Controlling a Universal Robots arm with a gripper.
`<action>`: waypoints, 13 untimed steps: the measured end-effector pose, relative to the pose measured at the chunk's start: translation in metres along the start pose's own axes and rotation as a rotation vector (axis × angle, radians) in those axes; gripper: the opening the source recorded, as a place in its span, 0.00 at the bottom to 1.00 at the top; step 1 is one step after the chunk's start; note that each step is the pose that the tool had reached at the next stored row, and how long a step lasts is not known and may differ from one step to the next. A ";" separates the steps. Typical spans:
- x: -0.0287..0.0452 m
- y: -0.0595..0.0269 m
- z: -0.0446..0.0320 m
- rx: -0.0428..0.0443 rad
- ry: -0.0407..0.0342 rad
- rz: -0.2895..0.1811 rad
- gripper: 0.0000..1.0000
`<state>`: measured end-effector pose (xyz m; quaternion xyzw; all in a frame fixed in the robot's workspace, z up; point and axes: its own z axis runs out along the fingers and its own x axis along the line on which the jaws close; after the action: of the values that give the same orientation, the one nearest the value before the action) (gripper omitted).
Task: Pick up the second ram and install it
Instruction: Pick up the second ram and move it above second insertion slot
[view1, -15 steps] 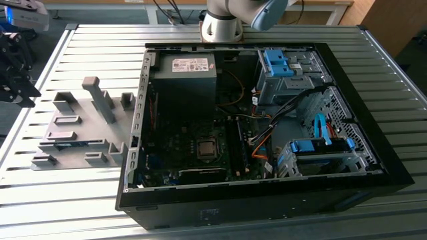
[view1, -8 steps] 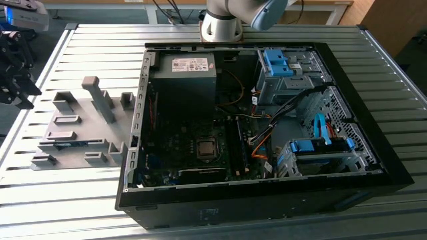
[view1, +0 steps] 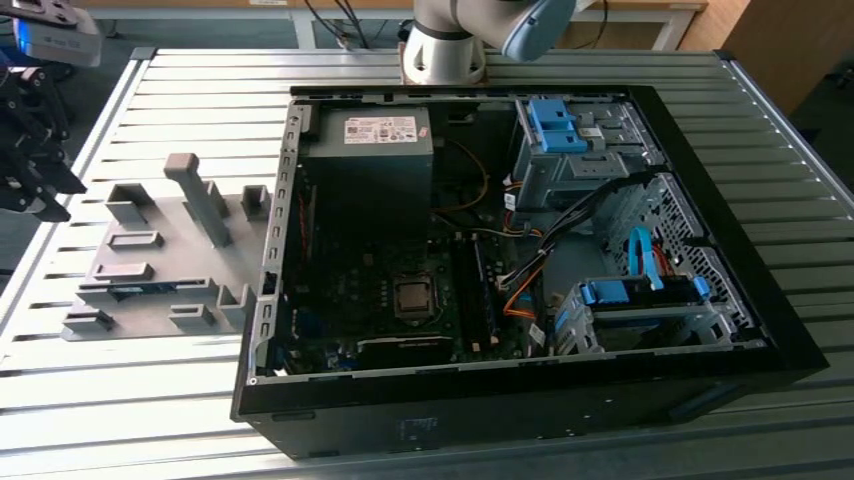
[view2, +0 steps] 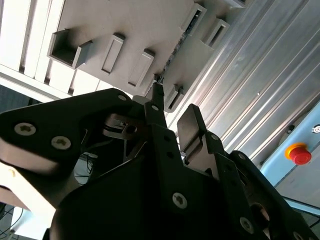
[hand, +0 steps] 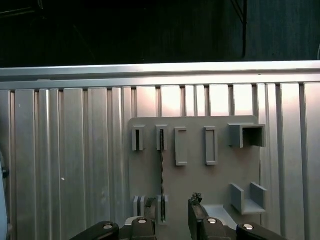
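The second ram (hand: 161, 175) stands on edge in a slot of the grey fixture plate (hand: 200, 185), seen as a thin dark line between two small holders. In the exterior view it is a thin blue strip (view1: 144, 290) low on the plate (view1: 160, 260). My gripper (hand: 175, 222) hovers above the plate, apart from the ram, open with nothing between its black fingers (hand: 197, 212). In the second wrist view the gripper (view2: 172, 117) shows the same gap. In the exterior view the gripper (view1: 40, 190) hangs at the far left, beside the plate.
An open black computer case (view1: 521, 250) lies at the exterior view's right of the plate, its motherboard (view1: 400, 300) and blue drive latches (view1: 554, 125) exposed. The arm's base (view1: 447, 50) stands behind the case. All rests on a ribbed metal table (view1: 134, 400). A red button (view2: 300, 152) sits off the table.
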<state>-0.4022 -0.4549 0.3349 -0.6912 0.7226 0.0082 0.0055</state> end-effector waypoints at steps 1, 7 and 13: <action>0.0000 0.0000 0.0017 0.0001 0.0011 0.000 0.39; 0.0003 0.0000 0.0125 0.0001 0.0026 0.000 0.39; 0.0006 0.0001 0.0209 0.0002 0.0034 0.000 0.39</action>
<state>-0.4023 -0.4550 0.3140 -0.6913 0.7226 0.0069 0.0044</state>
